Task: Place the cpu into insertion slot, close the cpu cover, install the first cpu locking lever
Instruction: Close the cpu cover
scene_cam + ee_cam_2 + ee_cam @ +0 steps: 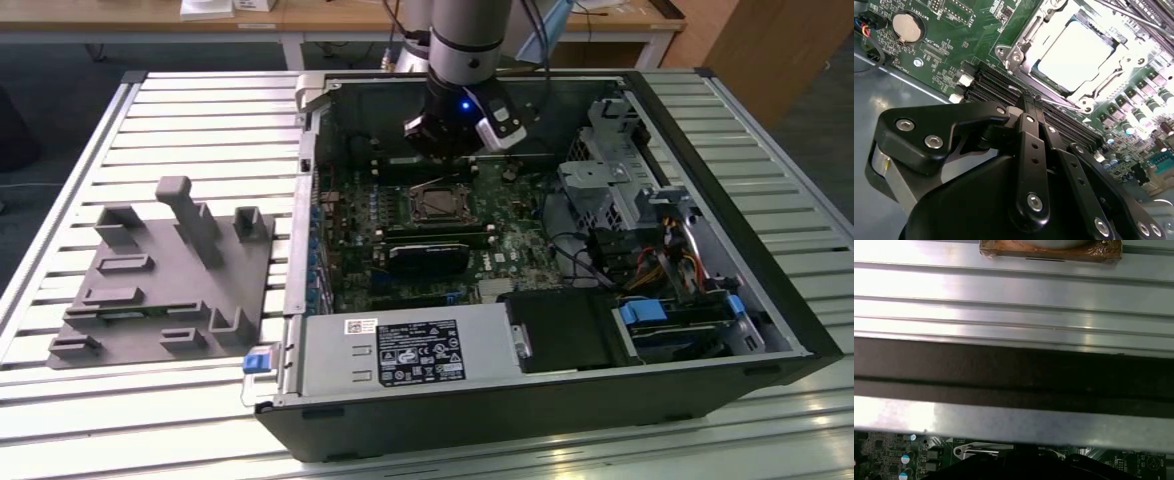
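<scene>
The cpu (1074,54) lies flat in the insertion slot (437,204) on the green board, its pale metal top glaring under the light. The cpu cover (1021,47) is folded down around it, with the chip showing through the square cut-out. A thin wire locking lever (1064,103) runs along the socket's edge nearest my gripper. My gripper (1032,101) is shut, with its black fingertips pressed together at that lever's end. I cannot tell whether they pinch the wire. In the exterior view the gripper (451,152) hangs just behind the socket.
Black memory slots (999,82) run between gripper and socket, and a coin battery (906,27) sits farther off. A black card (427,255), the power supply (400,350) and a drive cage (607,190) crowd the case. A grey fixture block (160,270) stands at the exterior view's left.
</scene>
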You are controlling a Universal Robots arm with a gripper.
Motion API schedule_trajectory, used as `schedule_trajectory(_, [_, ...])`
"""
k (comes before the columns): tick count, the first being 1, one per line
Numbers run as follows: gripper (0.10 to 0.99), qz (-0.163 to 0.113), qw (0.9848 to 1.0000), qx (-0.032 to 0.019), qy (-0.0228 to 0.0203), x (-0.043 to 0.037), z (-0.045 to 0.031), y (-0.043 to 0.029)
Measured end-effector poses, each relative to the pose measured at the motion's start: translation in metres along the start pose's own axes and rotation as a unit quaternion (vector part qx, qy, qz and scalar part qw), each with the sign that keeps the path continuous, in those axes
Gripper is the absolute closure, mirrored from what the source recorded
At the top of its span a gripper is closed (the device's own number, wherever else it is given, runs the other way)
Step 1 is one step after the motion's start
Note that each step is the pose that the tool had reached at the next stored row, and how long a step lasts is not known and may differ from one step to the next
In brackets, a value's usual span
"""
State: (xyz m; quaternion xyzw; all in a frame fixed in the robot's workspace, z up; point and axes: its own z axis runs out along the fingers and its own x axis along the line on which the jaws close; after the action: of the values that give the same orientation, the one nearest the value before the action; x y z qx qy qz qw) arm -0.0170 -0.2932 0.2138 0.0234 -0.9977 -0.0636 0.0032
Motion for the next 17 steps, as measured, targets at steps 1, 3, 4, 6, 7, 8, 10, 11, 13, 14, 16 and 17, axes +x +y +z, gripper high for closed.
schedule_trajectory(1, [0.98,0.0,1.0,0.0,0.0,-0.0006,0.0007,-0.0001])
schedule_trajectory(3, [0.98,0.0,1.0,0.0,0.0,-0.0018,0.0022,-0.0003])
schedule_trajectory(4, [0.98,0.0,1.0,0.0,0.0,-0.0022,0.003,-0.0004])
schedule_trajectory(6, [0.98,0.0,1.0,0.0,0.0001,-0.0028,0.0045,-0.0006])
schedule_trajectory(7, [0.98,0.0,1.0,0.0,0.0,-0.0031,0.0052,-0.0008])
schedule_trajectory(8, [0.98,0.0,1.0,0.0,0.0001,-0.0034,0.0059,-0.0009])
schedule_trajectory(10, [0.98,0.0,1.0,0.0,0.0002,-0.0041,0.0076,-0.0011])
schedule_trajectory(11, [0.98,0.0,1.0,0.0,0.0003,-0.0047,0.0085,-0.0012])
schedule_trajectory(13, [0.98,0.0,1.0,0.0,0.0005,-0.0056,0.0102,-0.0015])
schedule_trajectory(14, [0.98,0.0,1.0,0.0001,0.0006,-0.006,0.0109,-0.0015])
schedule_trajectory(16, [0.98,0.0,1.0,0.0005,0.0008,-0.0062,0.0123,-0.0016])
schedule_trajectory(17, [0.98,0.0,1.0,0.001,0.0009,-0.0062,0.0127,-0.0016])
